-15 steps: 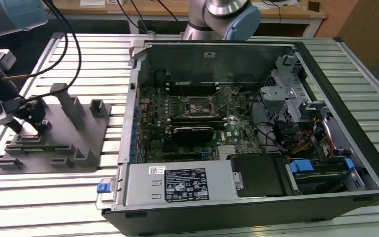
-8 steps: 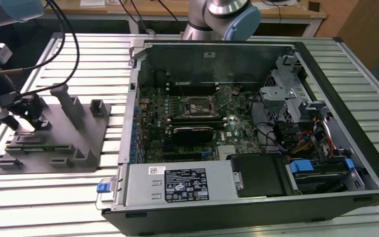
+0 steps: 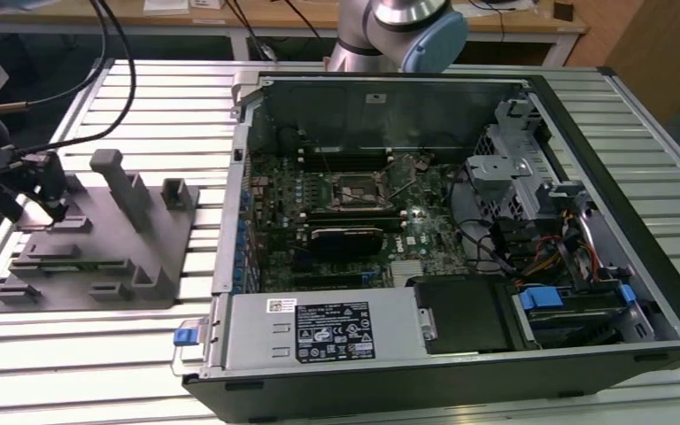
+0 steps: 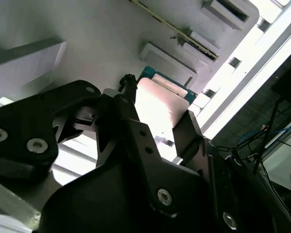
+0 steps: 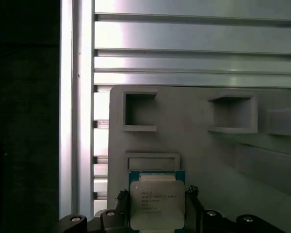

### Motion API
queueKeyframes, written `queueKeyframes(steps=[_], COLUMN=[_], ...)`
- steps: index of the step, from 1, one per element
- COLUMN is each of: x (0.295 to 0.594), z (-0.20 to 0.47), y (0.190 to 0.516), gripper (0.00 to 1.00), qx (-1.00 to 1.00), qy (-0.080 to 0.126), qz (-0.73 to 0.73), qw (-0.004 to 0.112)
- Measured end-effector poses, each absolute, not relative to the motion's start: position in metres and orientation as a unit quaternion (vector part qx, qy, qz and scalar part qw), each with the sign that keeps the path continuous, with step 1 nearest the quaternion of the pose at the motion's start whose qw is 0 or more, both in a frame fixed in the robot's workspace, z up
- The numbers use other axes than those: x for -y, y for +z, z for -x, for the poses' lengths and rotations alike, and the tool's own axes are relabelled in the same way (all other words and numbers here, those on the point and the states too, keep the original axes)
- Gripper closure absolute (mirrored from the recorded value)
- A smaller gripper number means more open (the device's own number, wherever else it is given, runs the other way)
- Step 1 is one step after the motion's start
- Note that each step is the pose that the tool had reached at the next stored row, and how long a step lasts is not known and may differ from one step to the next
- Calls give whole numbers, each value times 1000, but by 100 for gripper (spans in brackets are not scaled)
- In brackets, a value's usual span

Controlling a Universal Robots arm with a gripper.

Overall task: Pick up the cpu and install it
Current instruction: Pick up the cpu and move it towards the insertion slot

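The cpu (image 5: 156, 204), a small square chip with a pale metal top on a green board, lies low over the grey plastic tray (image 5: 194, 145), just beside a small square recess. My gripper (image 5: 156, 194) has one black finger against each of two opposite edges of the chip, shut on it. In the second wrist view the cpu (image 4: 162, 104) shows pale between the black fingers (image 4: 128, 94). In the exterior view the gripper (image 3: 50, 212) hangs over the tray (image 3: 81, 279) at that view's left. The socket (image 3: 353, 188) sits in the middle of the motherboard.
An open computer case (image 3: 388, 106) lies on the slatted metal table (image 3: 104, 354) to the exterior view's right of the tray. Upright grey posts (image 3: 110, 177) stand on the tray near the gripper. Cables (image 3: 116, 53) hang above the tray. A silver power supply (image 3: 316, 332) fills the case's near end.
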State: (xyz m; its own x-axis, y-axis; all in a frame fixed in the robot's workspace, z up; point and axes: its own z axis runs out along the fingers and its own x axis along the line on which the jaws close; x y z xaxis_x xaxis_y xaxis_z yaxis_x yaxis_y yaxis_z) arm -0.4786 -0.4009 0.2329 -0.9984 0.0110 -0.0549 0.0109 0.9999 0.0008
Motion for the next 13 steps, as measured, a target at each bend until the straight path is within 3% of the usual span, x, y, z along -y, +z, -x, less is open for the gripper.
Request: queueKeyframes(steps=[13], x=[401], z=[479], y=[278], gripper=[46], qx=[-999], qy=[0], qz=[-5], qw=[34])
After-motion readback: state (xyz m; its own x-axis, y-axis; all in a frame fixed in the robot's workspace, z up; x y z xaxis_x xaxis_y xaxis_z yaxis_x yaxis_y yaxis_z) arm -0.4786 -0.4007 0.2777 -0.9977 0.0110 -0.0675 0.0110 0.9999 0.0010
